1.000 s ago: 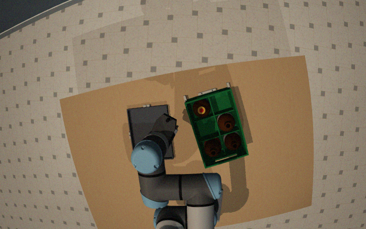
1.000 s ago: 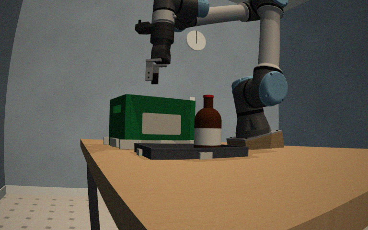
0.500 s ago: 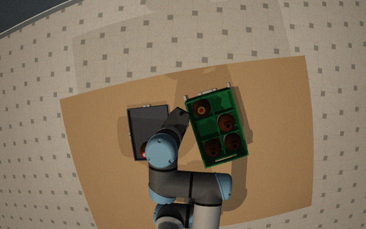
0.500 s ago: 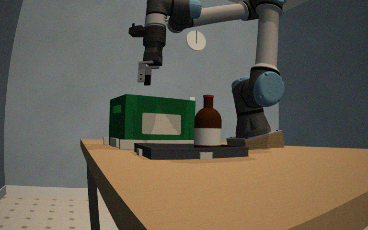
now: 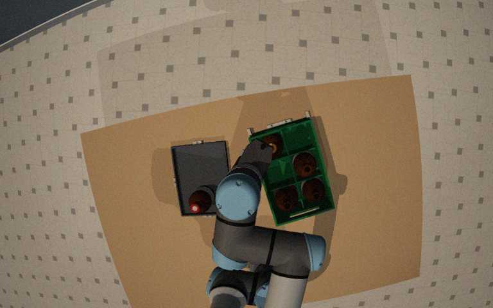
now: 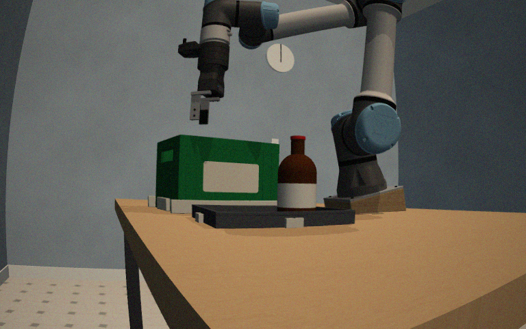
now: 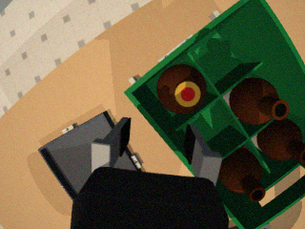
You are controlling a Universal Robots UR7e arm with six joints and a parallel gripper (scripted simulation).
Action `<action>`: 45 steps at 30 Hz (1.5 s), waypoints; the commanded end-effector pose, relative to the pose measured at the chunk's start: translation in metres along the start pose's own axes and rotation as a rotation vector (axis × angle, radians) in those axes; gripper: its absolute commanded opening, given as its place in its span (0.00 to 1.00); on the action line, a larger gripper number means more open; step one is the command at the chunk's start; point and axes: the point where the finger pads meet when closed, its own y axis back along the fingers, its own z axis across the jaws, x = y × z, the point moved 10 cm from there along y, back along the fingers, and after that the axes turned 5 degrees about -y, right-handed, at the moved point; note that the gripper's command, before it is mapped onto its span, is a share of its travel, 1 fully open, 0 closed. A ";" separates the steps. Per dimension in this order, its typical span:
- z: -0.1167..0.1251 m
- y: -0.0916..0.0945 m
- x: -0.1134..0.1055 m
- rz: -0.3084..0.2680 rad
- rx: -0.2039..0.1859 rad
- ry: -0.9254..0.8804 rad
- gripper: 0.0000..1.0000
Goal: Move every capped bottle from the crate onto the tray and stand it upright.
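Note:
The green crate (image 5: 291, 171) stands on the table right of the dark tray (image 5: 201, 176). One brown bottle with a red cap (image 5: 195, 207) stands upright at the tray's near corner; it also shows in the side view (image 6: 296, 174). In the crate's far left compartment stands a brown bottle with a yellow-and-red cap (image 7: 187, 93), partly hidden by my wrist in the overhead view (image 5: 273, 147). Three open brown bottles (image 5: 304, 163) (image 5: 313, 189) (image 5: 286, 197) stand in other compartments. My gripper (image 6: 199, 112) (image 7: 157, 132) is open and empty, high above the crate's edge, just beside the capped bottle.
The crate (image 6: 217, 172) has solid walls and inner dividers, and two compartments are empty. The tray (image 6: 271, 215) has a low rim. My arm's base (image 6: 364, 194) stands behind the tray. The table's left edge is close to the crate.

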 end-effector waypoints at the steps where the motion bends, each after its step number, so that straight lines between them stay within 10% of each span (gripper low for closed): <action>1: 0.007 0.001 0.009 0.001 0.001 0.001 1.00; 45: 0.025 -0.018 0.032 0.001 0.001 0.001 1.00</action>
